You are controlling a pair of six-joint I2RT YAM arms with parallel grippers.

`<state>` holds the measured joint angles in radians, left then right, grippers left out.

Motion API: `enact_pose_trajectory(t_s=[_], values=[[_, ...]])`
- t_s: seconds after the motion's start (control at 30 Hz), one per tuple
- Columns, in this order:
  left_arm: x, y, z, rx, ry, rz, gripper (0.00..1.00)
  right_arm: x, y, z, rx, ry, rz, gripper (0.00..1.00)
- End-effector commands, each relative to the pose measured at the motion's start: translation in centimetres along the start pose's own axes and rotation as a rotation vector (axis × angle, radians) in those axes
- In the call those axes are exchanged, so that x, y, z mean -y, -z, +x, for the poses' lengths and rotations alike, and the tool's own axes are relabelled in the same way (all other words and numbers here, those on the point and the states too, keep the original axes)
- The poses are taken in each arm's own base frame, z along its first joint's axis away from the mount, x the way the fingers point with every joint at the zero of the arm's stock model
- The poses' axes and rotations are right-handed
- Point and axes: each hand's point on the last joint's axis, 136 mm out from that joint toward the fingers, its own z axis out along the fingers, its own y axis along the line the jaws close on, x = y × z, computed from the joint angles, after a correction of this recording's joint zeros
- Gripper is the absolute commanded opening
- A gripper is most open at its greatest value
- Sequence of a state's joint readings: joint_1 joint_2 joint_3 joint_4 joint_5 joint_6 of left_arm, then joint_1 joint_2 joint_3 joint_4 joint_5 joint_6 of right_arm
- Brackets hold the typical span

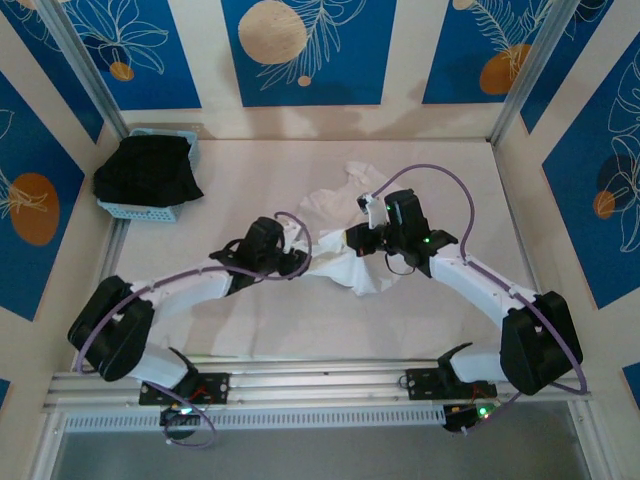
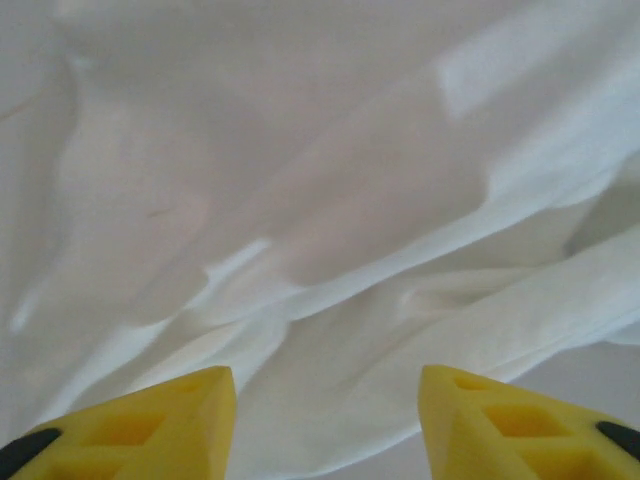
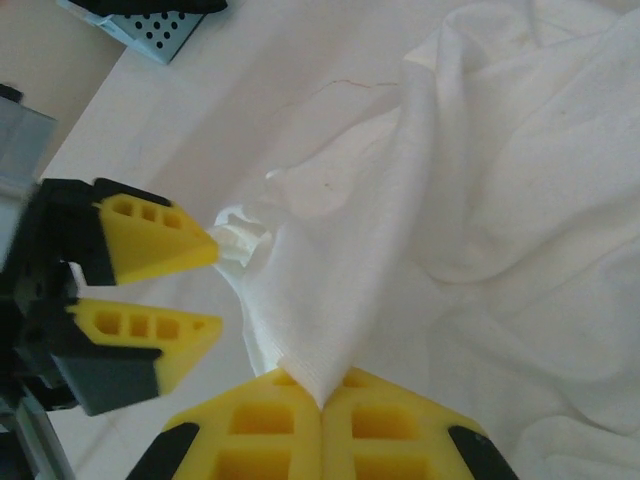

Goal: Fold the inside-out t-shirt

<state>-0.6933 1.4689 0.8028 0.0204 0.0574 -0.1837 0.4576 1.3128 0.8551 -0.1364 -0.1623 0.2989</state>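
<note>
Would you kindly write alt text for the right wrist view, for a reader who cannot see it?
The right gripper, at bottom centre, is shut on a fold of the white t-shirt, which spreads rumpled to the right. At left, the left gripper stands open beside a bunched edge of the cloth; a blue basket sits top left.

t-shirt (image 1: 345,272): we find it mid tabletop (image 1: 450,190).
basket (image 1: 135,210): we see it behind, far left; garment (image 1: 148,170) inside.
</note>
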Motion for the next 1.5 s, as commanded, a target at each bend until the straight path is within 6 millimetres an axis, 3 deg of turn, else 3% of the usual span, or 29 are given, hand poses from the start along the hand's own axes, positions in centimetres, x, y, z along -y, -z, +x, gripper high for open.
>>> enact_pose_trajectory(t_s=[0.0, 0.13, 0.23, 0.33, 0.47, 0.53, 0.63, 0.7, 0.87, 1.0, 1.1, 1.33, 1.47], values=[[2.7, -1.5, -0.6, -0.032, -0.086, 0.106, 0.48, -0.5, 0.0, 0.1, -0.013, 0.002, -0.039, 0.01], [3.3, -2.9, -1.3, -0.028, -0.086, 0.113, 0.52, -0.4, -0.1, 0.0, -0.01, -0.005, -0.042, 0.01], [2.1, -4.2, -2.3, -0.007, -0.071, 0.042, 0.5, -0.4, -0.1, 0.1, -0.01, -0.01, -0.048, 0.01], [1.8, -5.3, -3.6, 0.014, -0.053, 0.02, 0.36, -0.1, -0.2, 0.4, -0.016, -0.009, -0.041, 0.01], [3.9, -5.0, -5.4, 0.04, -0.044, 0.128, 0.08, 1.0, 0.1, 0.8, -0.017, 0.002, 0.01, 0.01], [5.3, -3.3, -6.3, 0.052, -0.032, 0.202, 0.0, 2.1, 0.7, 0.6, -0.016, 0.035, 0.085, 0.01], [7.5, 0.8, -7.8, 0.068, 0.036, 0.333, 0.0, 4.0, 2.3, 0.0, 0.008, 0.096, 0.247, 0.02], [9.0, 4.2, -8.9, 0.086, 0.094, 0.416, 0.0, 4.1, 3.7, -0.7, 0.042, 0.138, 0.297, 0.02], [11.9, 11.9, -11.7, 0.155, 0.145, 0.575, 0.0, 0.3, 6.4, -2.9, 0.165, 0.246, 0.212, 0.03], [12.4, 16.4, -13.0, 0.227, 0.126, 0.619, 0.0, -2.2, 8.2, -4.1, 0.236, 0.255, 0.138, 0.03], [10.8, 16.3, -12.5, 0.212, 0.153, 0.601, 0.0, -1.8, 7.8, -4.1, 0.23, 0.229, 0.148, 0.05], [8.5, 13.2, -11.6, 0.159, 0.265, 0.592, 0.0, 3.7, 4.9, -1.6, -0.015, 0.034, 0.385, 0.12], [8.2, 11.5, -11.0, 0.124, 0.285, 0.584, 0.0, 3.4, 5.1, 0.2, -0.081, 0.013, 0.367, 0.21]])
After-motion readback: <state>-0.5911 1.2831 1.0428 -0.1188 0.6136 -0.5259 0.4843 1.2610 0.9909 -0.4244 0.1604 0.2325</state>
